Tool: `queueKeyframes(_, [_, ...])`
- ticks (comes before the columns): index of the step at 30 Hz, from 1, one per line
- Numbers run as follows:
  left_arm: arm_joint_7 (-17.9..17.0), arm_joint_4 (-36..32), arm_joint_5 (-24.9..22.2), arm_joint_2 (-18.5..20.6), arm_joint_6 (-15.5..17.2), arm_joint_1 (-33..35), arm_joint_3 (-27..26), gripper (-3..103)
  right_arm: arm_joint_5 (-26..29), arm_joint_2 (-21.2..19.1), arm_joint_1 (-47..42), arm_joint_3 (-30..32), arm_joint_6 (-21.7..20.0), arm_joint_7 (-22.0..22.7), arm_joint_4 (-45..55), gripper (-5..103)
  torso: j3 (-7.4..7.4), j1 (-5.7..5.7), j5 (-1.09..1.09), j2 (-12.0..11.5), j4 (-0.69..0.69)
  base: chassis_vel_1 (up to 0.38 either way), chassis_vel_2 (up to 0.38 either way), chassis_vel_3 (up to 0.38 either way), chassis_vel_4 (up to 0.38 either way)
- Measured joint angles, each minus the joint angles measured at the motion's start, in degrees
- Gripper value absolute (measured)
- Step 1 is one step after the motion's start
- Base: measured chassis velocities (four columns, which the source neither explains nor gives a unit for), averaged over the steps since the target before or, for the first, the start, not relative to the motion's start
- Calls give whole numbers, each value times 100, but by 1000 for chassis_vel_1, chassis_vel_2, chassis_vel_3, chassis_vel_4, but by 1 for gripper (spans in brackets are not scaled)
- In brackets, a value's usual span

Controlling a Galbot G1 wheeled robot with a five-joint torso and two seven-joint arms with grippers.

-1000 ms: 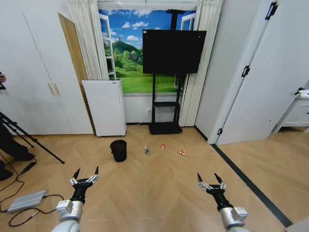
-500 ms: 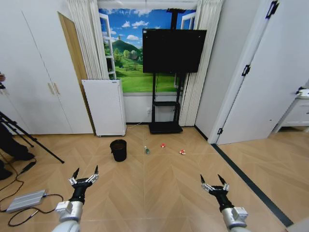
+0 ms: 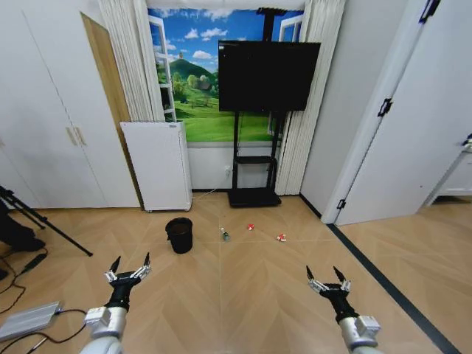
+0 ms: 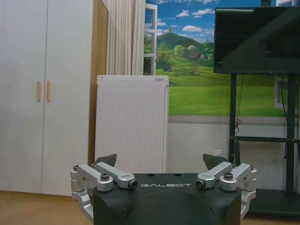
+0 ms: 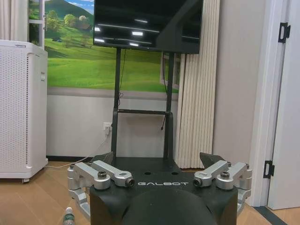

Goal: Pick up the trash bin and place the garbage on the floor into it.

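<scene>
Barely begun: trash bin [image 3: 179,234] standing far ahead on the floor [image 3: 243,287], bottle [image 3: 224,234] and two red-and-white scraps [image 3: 281,237] lying to its right, left gripper [image 3: 128,268] and right gripper [image 3: 327,279] near, fingers spread, empty.

Black GALBOT-marked pincer [image 4: 166,164] – silver screwed linkages.

The light brown chevron parquet floor [image 3: 243,287] is wood with a soft satin sheen. The small black round bin [image 3: 179,234] looks like matt plastic. The tall white perforated appliance [image 4: 132,124] has a smooth, matt casing. Both grippers carry brushed-metal links [image 5: 110,174] on matt black plastic housings [image 4: 166,201].
</scene>
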Motion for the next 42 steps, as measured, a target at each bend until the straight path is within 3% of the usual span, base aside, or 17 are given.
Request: queueKeyframes(42, [-6,44,27,10,-15,0,-12,100,1,0,90,-103,54,-130,-79,100,5,2,2,11,3,-170,172,172,-168])
